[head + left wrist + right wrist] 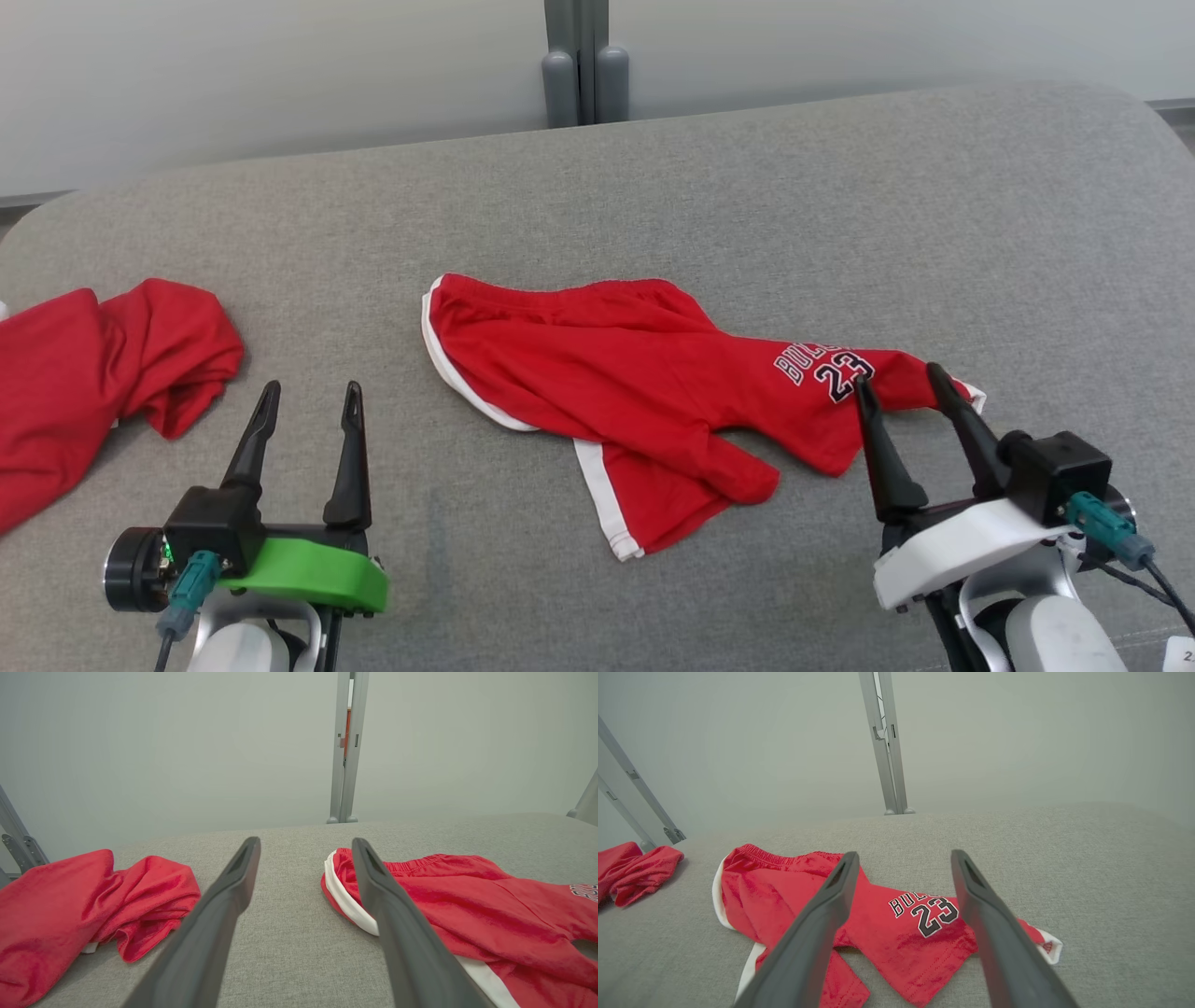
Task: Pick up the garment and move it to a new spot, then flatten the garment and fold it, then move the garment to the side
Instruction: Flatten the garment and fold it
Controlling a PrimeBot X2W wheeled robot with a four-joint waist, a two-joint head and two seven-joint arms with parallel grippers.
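1. Left hand [313, 387] released, empty, near, between a crumpled red cloth [93, 373] and the shorts [607, 373].
2. Shorts rumpled, middle of counter [747, 187], waistband left.
3. Right hand [896, 373] spread, empty, over the printed leg; pinch single layers, lift evenly.

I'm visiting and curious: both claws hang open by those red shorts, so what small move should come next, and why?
Probably the right gripper should dip onto the red shorts at the printed leg end ahead and close. It and the left gripper are open and empty; the shorts lie rumpled, not yet lifted.
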